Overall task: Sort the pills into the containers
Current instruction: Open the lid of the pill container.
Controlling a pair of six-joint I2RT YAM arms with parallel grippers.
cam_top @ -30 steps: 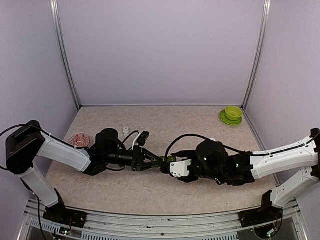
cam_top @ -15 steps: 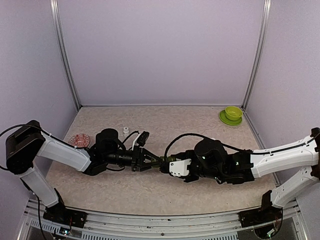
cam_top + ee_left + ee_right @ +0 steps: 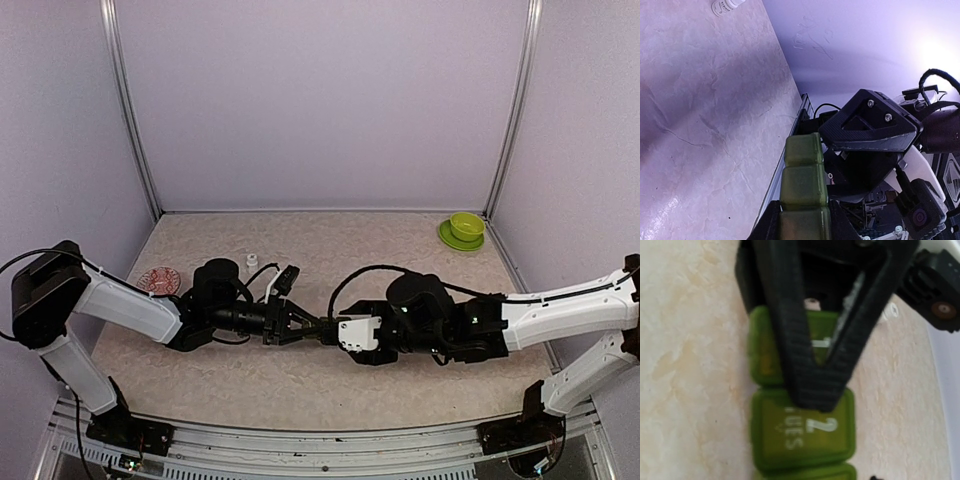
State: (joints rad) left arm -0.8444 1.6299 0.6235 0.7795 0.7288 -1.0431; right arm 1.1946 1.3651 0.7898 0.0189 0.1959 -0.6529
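**A:** ok so where are the containers (image 3: 801,182) sitting right now? Having trouble finding them in the top view.

**B:** yeah, they're hiding low in the middle of that view, right where the two arms are meeting nose to nose. The wrist views are way better. It's a dark green strip of three joined lidded boxes. The left fingers (image 3: 767,225) are clamping one end box, one on each side, at the bottom edge of the left wrist view. The rest of the strip is running up the frame toward the right fingers (image 3: 867,127).

**A:** are the right ones grabbing it too?

**B:** no. They're sitting just beside the far end box, right of centre in the left wrist view, but they're hanging apart. In the right wrist view a black V-shaped finger is lying across the lid marked 1, its tip reaching the lid marked 2 TUES at centre frame.

**A:** is the strip resting on the tabletop (image 3: 350,250)?

**B:** no, it's being held up above it. Other stuff: a lime-green bowl (image 3: 466,224) is sitting on its saucer (image 3: 450,238) at the far right. A small white bottle (image 3: 252,261) and a pinkish dish (image 3: 158,279) are sitting left of centre. All of it is well apart from the strip.
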